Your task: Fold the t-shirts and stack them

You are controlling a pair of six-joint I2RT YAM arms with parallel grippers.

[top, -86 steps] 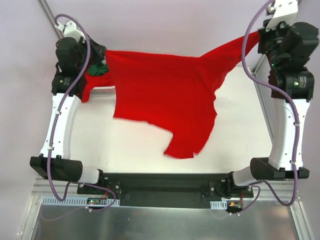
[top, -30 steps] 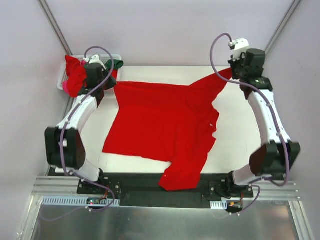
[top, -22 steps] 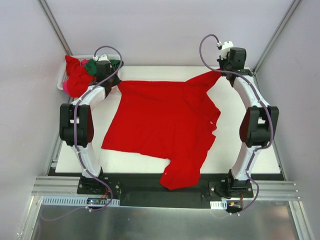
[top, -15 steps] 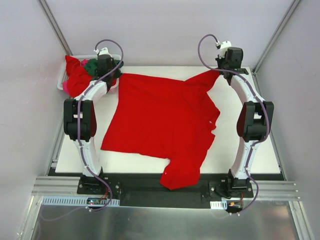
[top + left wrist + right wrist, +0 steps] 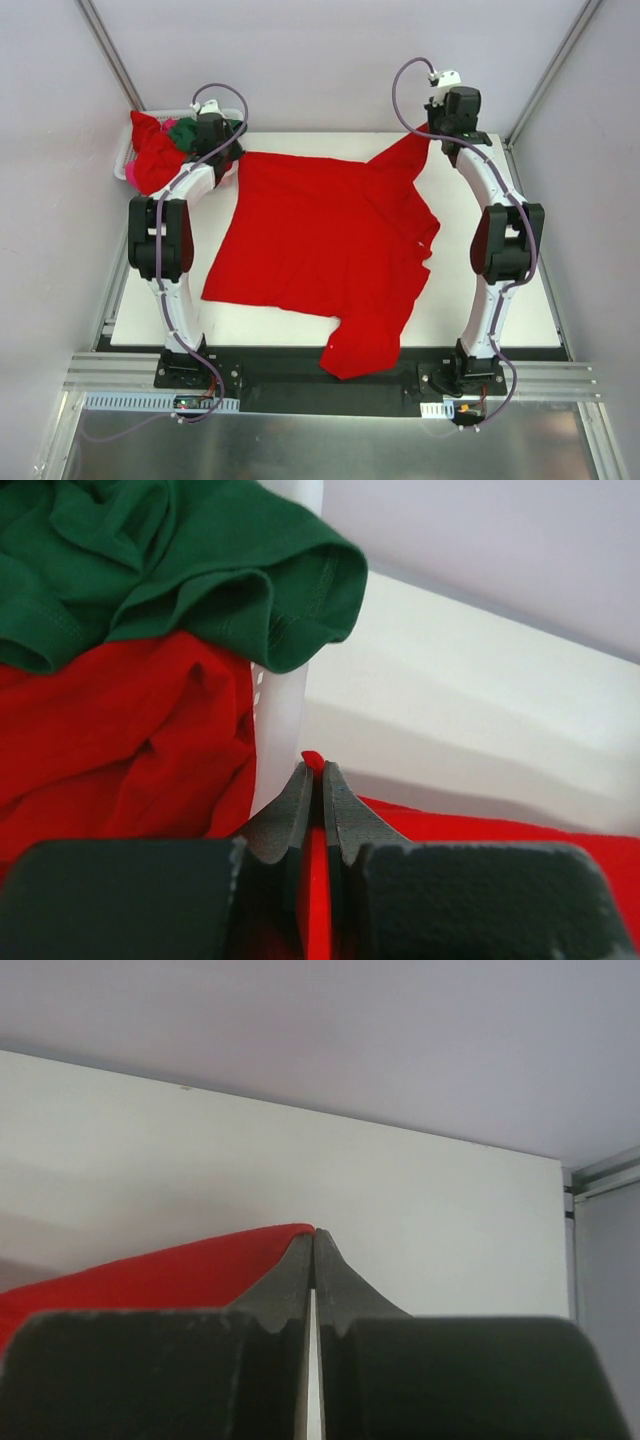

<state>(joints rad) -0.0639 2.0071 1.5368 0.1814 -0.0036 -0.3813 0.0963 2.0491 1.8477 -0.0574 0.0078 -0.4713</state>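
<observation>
Soft bright-red cloth t-shirt [image 5: 320, 240] spread flat, partly wrinkled; left gripper [image 5: 312, 773] clamps one far corner. Opposite corner peaks up, pinched in right gripper [image 5: 314, 1241].

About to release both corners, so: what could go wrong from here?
The red t-shirt hangs off the near edge of the table; released, it might slide or snag on the base rail. The left fingers, shut on a corner, sit right beside the basket and the green t-shirt draped over its rim, and might catch it when lifting. The shirt's right side is bunched, so folds may skew.
</observation>
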